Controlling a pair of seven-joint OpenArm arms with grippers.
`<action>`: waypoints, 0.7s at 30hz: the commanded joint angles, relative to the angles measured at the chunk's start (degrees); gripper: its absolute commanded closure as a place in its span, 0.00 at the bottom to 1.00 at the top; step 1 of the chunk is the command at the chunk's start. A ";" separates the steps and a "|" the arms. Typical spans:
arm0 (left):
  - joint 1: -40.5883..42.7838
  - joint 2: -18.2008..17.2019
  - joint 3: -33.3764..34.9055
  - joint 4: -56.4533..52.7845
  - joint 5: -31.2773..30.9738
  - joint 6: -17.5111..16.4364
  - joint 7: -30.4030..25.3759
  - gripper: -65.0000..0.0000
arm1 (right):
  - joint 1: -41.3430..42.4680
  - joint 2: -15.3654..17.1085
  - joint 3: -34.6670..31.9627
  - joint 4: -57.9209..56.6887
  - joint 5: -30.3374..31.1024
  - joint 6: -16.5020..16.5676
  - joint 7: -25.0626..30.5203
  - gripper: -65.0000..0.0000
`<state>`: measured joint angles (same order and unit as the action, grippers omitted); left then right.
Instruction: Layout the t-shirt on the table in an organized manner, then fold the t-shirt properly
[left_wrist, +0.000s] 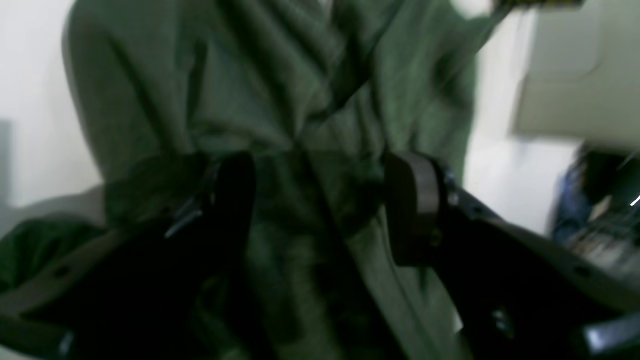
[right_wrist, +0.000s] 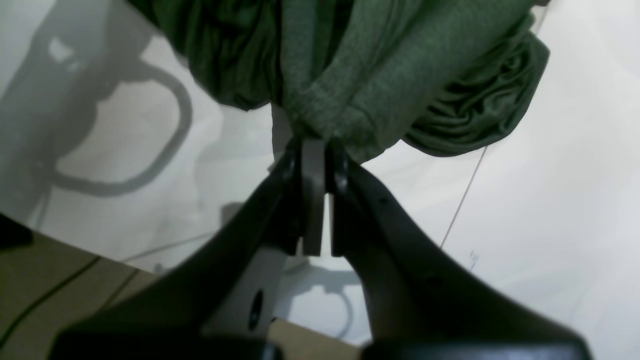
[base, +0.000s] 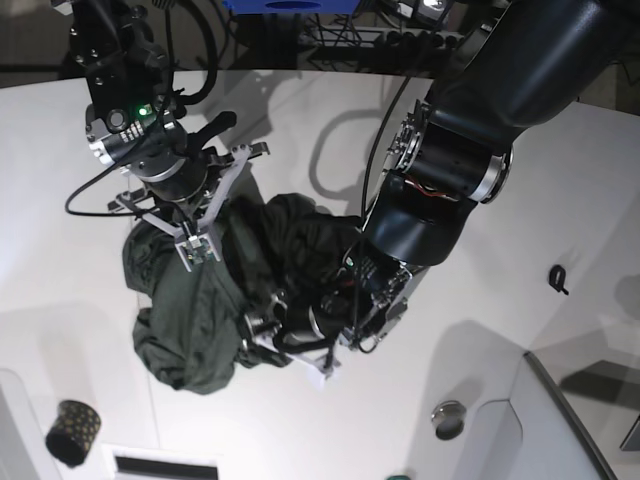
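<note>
Right gripper (right_wrist: 320, 150) pinching t-shirt (right_wrist: 360, 85) hem

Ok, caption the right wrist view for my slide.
Right gripper pinched shut on a fold of the bunched green t-shirt above the white table.

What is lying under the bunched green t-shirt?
Under the t-shirt only the white table shows around its edges. The crumpled cloth hides whatever lies beneath its middle.
</note>
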<state>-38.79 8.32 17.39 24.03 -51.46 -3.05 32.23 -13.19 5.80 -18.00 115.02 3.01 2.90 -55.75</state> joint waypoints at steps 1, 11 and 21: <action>-2.14 0.68 0.68 -0.16 -0.89 -2.27 -0.36 0.39 | 0.58 -0.22 0.02 1.07 0.12 1.54 1.28 1.00; -2.58 0.68 1.65 -0.34 -0.80 -3.59 -3.35 0.39 | -1.97 0.13 -3.76 1.07 0.20 5.06 6.12 1.00; -4.86 -4.23 1.65 4.76 -0.71 -3.59 -4.40 0.60 | -0.83 1.19 -1.03 0.54 -0.06 5.06 5.50 1.00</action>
<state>-41.58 4.82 19.29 28.03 -51.62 -6.24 28.69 -14.55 6.57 -19.68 114.74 4.08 7.66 -51.16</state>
